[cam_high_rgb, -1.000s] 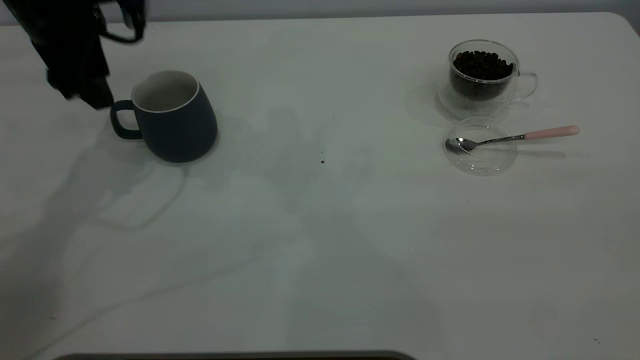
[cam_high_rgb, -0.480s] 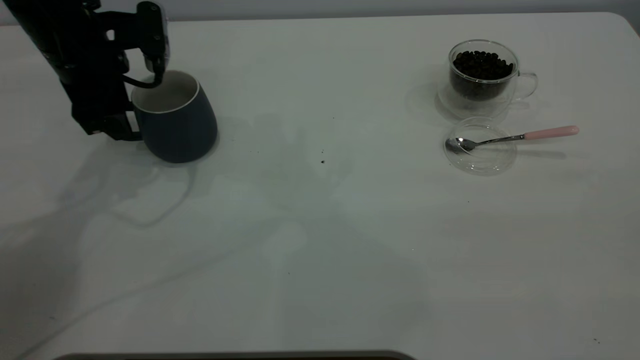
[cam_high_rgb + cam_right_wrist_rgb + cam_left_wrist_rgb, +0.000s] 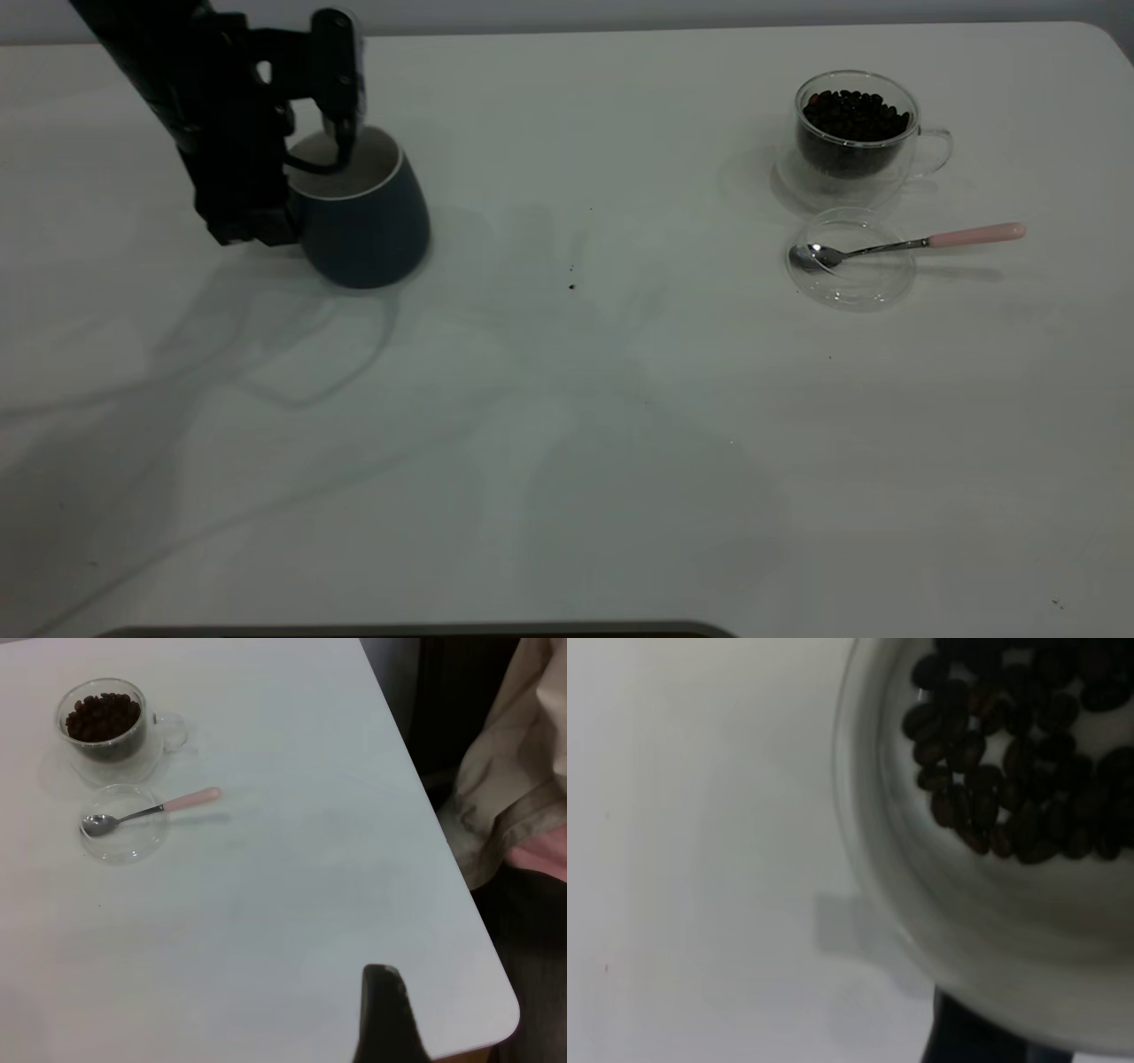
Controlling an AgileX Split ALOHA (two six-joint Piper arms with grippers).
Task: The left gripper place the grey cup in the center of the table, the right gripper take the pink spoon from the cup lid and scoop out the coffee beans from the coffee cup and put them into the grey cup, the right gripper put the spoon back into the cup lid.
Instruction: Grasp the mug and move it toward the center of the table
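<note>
The grey cup point(image 3: 368, 226) stands upright at the back left of the table point(image 3: 567, 425). My left gripper point(image 3: 261, 221) is shut at its handle side, and the handle is hidden behind it. The left wrist view looks down into the cup's white inside point(image 3: 966, 904), where dark coffee beans point(image 3: 1010, 771) lie. At the back right stands the glass coffee cup point(image 3: 855, 133) point(image 3: 104, 731) full of beans point(image 3: 855, 111). In front of it, the pink spoon point(image 3: 912, 242) point(image 3: 151, 811) rests in the cup lid point(image 3: 850, 259) point(image 3: 124, 824). My right gripper point(image 3: 387, 1010) hangs over the table's corner, far from the spoon.
Small dark specks point(image 3: 571, 285) lie near the table's middle. In the right wrist view, the table's rounded corner point(image 3: 496, 1028) is close, and a person's beige clothing point(image 3: 523, 797) shows beyond the edge.
My left gripper came down onto the grey cup's handle, then moved right, and the cup slid right with it. The spoon, lid and coffee cup stayed put.
</note>
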